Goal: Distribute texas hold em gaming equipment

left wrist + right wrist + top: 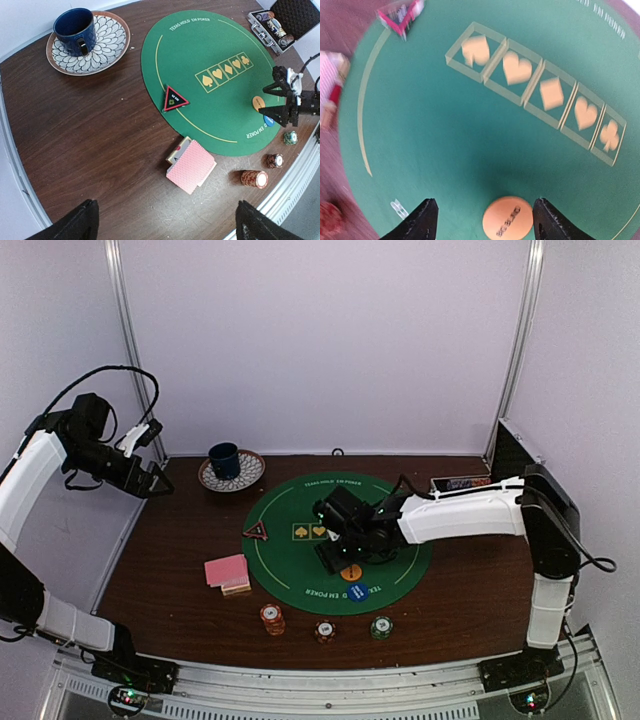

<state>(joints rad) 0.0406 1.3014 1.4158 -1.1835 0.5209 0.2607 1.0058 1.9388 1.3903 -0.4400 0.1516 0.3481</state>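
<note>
Along the worktop's near edge stand three stacks of small round striped poker chips: an orange stack [272,618] on the left, a red stack [325,631] in the middle and a green stack [381,626] on the right, each apart from the next. Farther in, towards the left edge, a pack of pink-backed playing cards [228,572] lies on the dark brown wooden worktop [170,580], partly over a small tan box.

A round green felt mat [200,50] covers the middle. "TEXAS HOLD' EM POKER" is printed in gold along both its near and far rims. By the near rim lies a blue round button [359,591], its lettering too small to read. Just beyond it lies an orange round button [508,218] marked "BIG BLIND".

The right gripper [483,207] hangs low over the mat, its jaws apart. The orange button lies flat between the two black fingers [420,222] and touches neither, so nothing is held.

Across the mat's centre run five gold boxes [540,92]: spade, heart, diamond, heart, club. A black-red triangular marker [175,98] lies over the mat's left rim.

At the far edge, left of centre, a dark blue cup [75,30] sits on a patterned saucer [107,45]. An open metal case [280,25] holding chips is in the far right corner.

The left gripper [166,215] is raised beyond the far left corner, spread wide and empty.
</note>
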